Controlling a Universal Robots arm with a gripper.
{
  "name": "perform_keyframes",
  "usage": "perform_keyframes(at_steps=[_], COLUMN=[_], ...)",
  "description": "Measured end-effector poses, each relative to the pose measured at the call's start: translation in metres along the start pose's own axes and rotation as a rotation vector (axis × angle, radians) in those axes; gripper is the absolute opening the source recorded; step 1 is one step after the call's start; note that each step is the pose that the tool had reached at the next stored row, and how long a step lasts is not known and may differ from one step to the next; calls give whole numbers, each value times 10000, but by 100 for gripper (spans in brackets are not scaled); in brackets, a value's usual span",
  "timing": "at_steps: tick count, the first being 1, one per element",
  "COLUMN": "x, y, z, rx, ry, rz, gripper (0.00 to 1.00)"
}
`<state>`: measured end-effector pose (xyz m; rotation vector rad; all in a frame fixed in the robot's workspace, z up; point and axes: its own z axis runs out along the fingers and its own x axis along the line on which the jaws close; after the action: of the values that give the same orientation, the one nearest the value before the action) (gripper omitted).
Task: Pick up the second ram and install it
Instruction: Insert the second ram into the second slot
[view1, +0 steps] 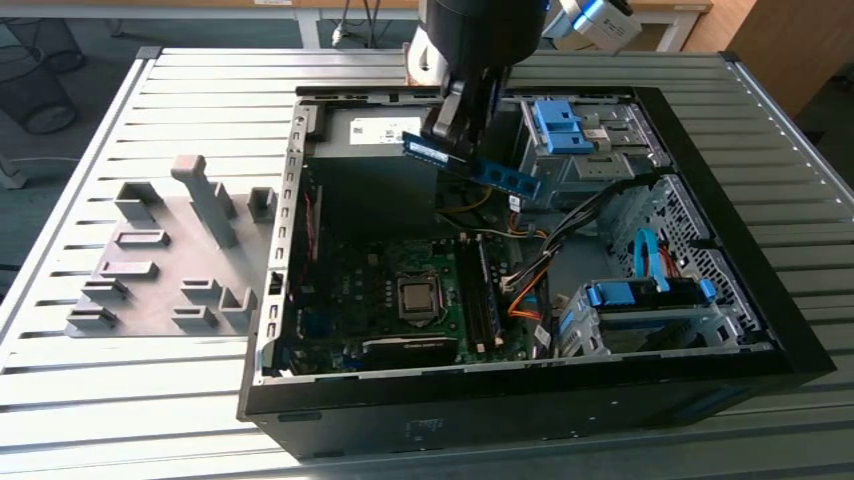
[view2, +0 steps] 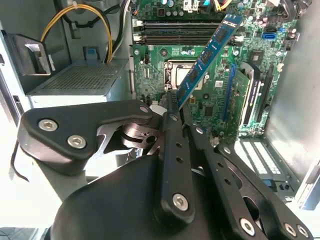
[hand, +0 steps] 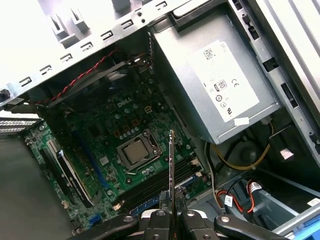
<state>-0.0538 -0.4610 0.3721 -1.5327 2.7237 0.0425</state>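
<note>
The black metal gripper (view1: 451, 140) is closed tightly on the thin green-blue ram stick (view1: 474, 165), holding it tilted above the open black computer case (view1: 747, 300), over the green motherboard (view1: 400, 300).

The arm comes down from the top edge of the exterior view as a thick black column, its wrist narrowing to the pincer (view1: 457, 150), which hangs in the air and tilts slightly toward the exterior view's left. The black fingers (view1: 461, 115) are drawn together — pinched onto the middle of the second ram (view1: 501, 173), which juts out on both sides of them. In the second wrist view the linkage bars with their bolts converge on the pincer (view2: 172, 102); in the first wrist view the fingertips (hand: 161, 204) press the board's two faces, edge-on between them.
</note>
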Motion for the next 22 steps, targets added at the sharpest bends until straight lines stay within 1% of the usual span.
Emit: perform_keyframes(at_steps=[22], x=[0], y=[0], z=[7], rx=[42], ry=[-20], rz=[1463], gripper=[14])
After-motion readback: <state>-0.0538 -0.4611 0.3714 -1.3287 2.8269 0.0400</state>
